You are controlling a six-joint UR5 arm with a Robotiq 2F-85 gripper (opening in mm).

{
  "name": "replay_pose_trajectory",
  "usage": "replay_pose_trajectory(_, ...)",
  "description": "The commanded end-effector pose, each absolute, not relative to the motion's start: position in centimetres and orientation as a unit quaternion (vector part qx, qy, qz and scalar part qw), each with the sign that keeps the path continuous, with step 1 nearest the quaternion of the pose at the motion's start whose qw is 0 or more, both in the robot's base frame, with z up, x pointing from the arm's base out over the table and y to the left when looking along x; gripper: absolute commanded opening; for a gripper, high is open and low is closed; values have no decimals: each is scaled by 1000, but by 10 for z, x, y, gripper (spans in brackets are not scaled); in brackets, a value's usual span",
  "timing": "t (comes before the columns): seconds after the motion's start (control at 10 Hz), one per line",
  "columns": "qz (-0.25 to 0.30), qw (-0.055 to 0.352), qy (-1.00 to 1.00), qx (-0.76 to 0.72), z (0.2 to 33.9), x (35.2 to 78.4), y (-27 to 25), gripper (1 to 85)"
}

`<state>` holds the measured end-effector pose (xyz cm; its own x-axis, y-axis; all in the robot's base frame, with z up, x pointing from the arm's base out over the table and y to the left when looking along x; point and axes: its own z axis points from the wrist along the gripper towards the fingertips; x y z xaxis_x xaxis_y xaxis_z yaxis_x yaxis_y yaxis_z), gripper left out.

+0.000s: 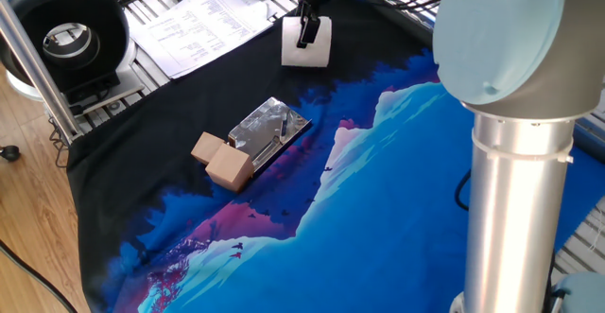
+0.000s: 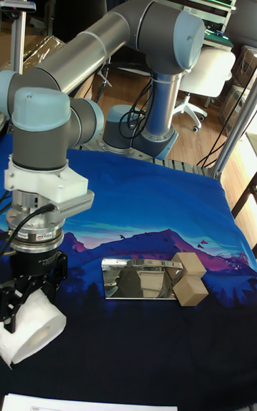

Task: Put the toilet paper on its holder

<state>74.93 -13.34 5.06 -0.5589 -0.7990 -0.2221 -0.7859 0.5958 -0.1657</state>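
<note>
The toilet paper [image 1: 312, 54], a small white roll, lies on the black part of the cloth at the back of the table. My gripper [image 1: 304, 37] comes down on it from above, its fingers open at the roll's wall. In the tall fixed view the toilet paper [image 2: 39, 332] lies at the lower left, with the gripper [image 2: 17, 310] at its upper left side. The holder [image 1: 272, 129], a shiny silver plate with two tan wooden cubes [image 1: 222, 160] at its near-left end, lies flat in front of the roll. The holder [image 2: 139, 279] is apart from the gripper.
A black round spool [image 1: 66, 31] stands at the far left beside metal posts. White printed sheets [image 1: 203, 18] lie at the back, left of the roll. The arm's grey column [image 1: 515, 162] rises at the right. A blue mountain-print cloth [image 1: 397, 199] covers the table.
</note>
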Motion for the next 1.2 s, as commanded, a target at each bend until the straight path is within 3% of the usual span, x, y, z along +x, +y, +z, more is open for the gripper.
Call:
replay_pose_trajectory(0.0,-23,149,872,-466,53,755,-128,850)
replay_pose_trajectory(0.1,-13,152,873,-463,53,754,-123,833)
replay_pose_trajectory(0.3,8,155,880,-448,52,751,-115,627)
replay_pose_trajectory(0.6,16,159,884,-440,52,746,-120,537)
replay_pose_trajectory(0.7,24,149,888,-434,56,736,-125,537)
replay_pose_trajectory(0.9,19,81,894,-441,86,706,-145,630)
replay_pose_trajectory(1.1,42,67,893,-443,104,698,-134,653)
